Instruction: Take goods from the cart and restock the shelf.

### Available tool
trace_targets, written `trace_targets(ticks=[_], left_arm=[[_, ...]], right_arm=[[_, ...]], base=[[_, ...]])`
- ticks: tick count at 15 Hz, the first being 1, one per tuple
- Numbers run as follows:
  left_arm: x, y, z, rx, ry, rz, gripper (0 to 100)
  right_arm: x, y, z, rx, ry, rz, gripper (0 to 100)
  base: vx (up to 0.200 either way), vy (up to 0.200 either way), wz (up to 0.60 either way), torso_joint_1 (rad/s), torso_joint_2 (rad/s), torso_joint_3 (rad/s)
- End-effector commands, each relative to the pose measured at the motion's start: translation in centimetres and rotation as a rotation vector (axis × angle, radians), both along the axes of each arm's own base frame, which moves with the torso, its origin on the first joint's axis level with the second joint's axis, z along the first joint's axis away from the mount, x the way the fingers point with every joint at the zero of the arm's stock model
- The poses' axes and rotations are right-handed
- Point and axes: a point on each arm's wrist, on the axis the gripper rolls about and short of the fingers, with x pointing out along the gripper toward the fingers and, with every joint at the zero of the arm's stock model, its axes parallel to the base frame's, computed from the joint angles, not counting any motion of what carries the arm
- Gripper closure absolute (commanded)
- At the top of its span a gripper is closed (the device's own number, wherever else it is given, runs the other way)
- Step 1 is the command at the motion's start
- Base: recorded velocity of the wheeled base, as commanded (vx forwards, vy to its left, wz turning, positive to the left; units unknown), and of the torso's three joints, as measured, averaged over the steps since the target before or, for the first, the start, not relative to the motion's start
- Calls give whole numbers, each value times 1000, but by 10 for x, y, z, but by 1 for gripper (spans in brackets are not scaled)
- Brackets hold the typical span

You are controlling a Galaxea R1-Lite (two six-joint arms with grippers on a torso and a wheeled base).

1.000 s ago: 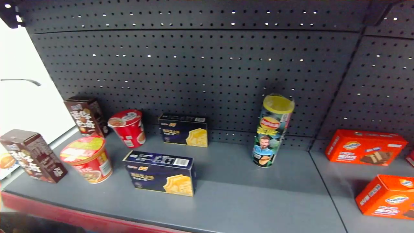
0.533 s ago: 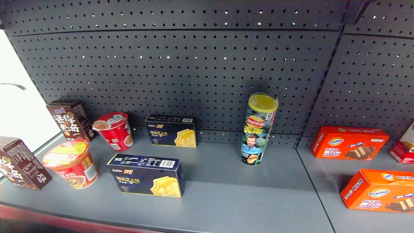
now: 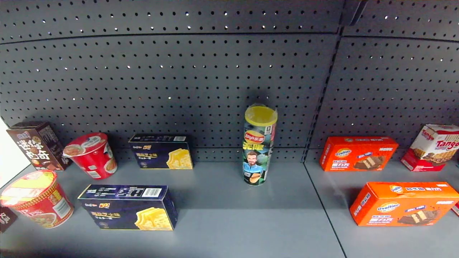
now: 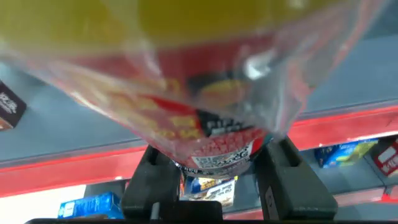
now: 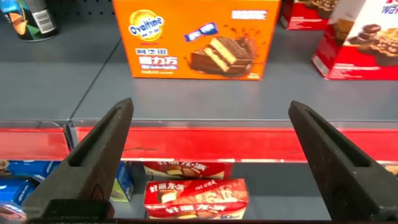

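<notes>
Now, your left end effector (image 4: 221,175) is clamped on a glossy, film-wrapped red chip can (image 4: 205,118). Your right end effector (image 5: 210,106) gapes wide and empty before the smooth grey metal shelf (image 5: 186,93).

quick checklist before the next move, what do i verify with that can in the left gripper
1. Left gripper grips the held chip can, with a finger on each side of its base: ok
2. Right gripper open and empty: ok
3. Bare shelf between the front cracker box and the chip can: ok
4. Front noodle cup stands on its base, marking the cup row: ok
5. Held can's height above the shelf: cannot tell
</notes>
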Motion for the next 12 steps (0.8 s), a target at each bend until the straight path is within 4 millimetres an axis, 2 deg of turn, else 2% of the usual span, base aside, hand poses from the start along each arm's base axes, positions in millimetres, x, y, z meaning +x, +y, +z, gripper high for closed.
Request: trace_targets(ticks=[1,8,9,10,12], left_arm=[[-1,0,1,0,-10,4,100],[-7,0,17,3,-91,14,100],[-6,0,20,6,-88,13,100],[-6,0,18,7,-69,13,100],[-9,0,18,6,-35,13,100]], right_arm=[[0,0,0,-2,-1,1,0],[2,0,4,1,24,18,0],[4,0,76,48,-55,82,0],[26,1,109,94,17,102,0],[36,4,115,-64,34,238,0]], base=[[0,0,0,0,0,0],[0,0,0,0,0,0],[0,0,0,0,0,0],[0,0,0,0,0,0],[0,0,0,0,0,0]])
